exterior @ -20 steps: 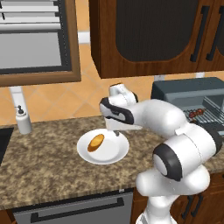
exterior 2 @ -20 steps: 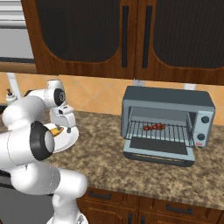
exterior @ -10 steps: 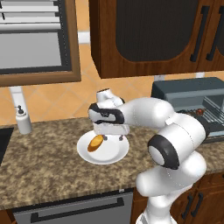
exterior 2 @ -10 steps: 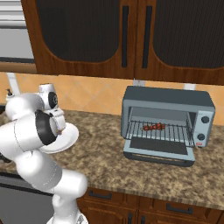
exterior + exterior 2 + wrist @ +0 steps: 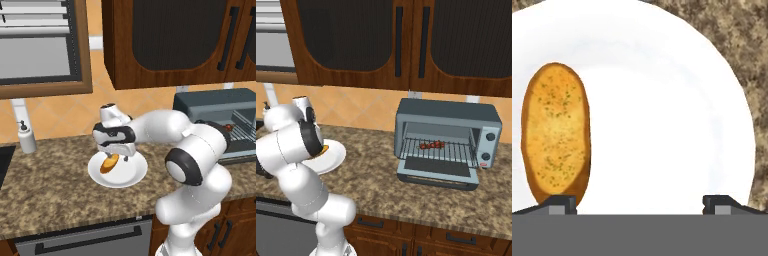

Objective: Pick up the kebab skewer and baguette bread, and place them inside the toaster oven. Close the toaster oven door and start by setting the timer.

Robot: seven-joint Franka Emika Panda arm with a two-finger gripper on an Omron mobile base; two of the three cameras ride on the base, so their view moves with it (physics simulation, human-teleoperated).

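Gripper (image 5: 639, 202): jaws spread wide, nothing between them; hangs low over plate, pointing down. In hand view, tips at 7 and 5 o'clock of frame. Left tip just at lower end of baguette bread, contact not certain; right tip over bare plate.
Gripper, left base view (image 5: 116, 157): just above plate, bread at its 8 o'clock side.
Baguette bread (image 5: 556, 132): short oval loaf, golden-orange crust w/ fine green-brown specks, darker brown rim. Lies flat on plate, long axis 12-to-6 in hand view, on plate's 9 o'clock half. In left base view (image 5: 109, 162) tilted, long axis approx 1-to-7, partly under gripper.
Plate (image 5: 677, 115): white, round, much larger than bread; sits on surface. Rest of it bare.
Surface (image 5: 55, 187): speckled brown-grey stone.
Kebab skewer (image 5: 432, 145): thin stick w/ dark red-brown chunks, lying on wire rack inside toaster oven, roughly mid-rack, long axis 9-to-3 in right base view.
Toaster oven (image 5: 448, 116): boxy blue-grey, on surface at 3 o'clock of plate, well apart from it. Knobs down its right side.
Toaster oven door (image 5: 437, 171): dropped open, lying approx flat in front of cavity.
Soap bottle (image 5: 26, 137): pale pump bottle on surface by wall, at 9 o'clock of plate, apart from it.
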